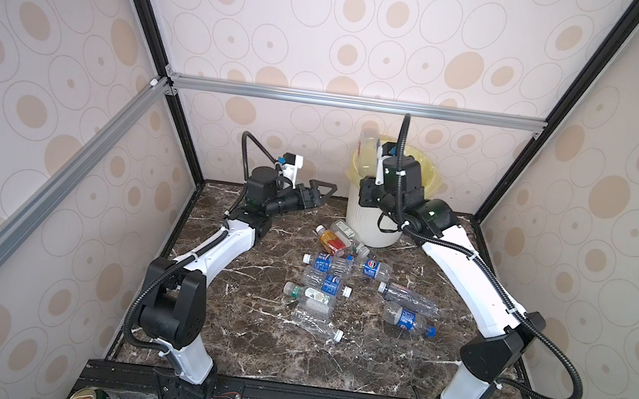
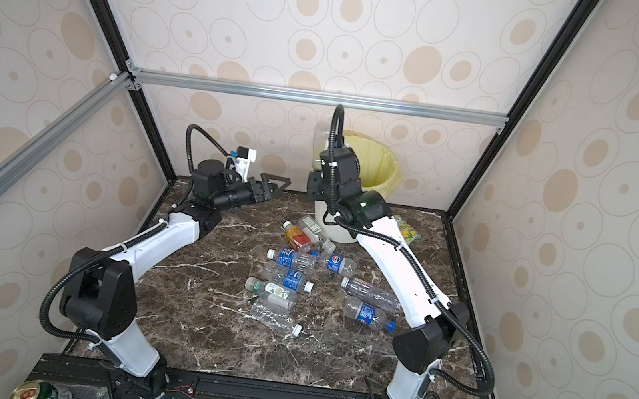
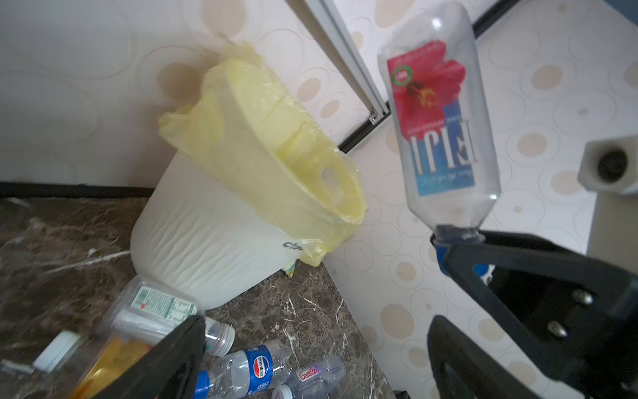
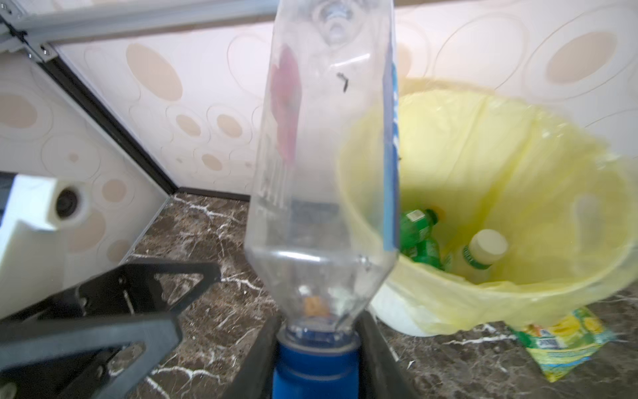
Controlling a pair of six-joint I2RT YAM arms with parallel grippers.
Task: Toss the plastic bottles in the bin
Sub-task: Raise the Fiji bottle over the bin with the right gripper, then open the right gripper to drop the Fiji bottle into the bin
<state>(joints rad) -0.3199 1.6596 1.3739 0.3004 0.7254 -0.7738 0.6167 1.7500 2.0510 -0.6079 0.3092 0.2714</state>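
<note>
Right arm (image 1: 400,177) half-hides bin (image 1: 365,223), bottle (image 1: 367,148).

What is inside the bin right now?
Inside the bin, the right wrist view shows a green bottle and a white-capped bottle at the bottom. The held clear bottle covers part of the interior.

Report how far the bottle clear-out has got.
Done: a green bottle and a white-capped one lie in the bin. In hand: the right claw is shut on the blue cap of the Fiji bottle, holding it beside the bin's rim; the left claw is open, empty. Left: about ten bottles lying on the marble table.
</note>
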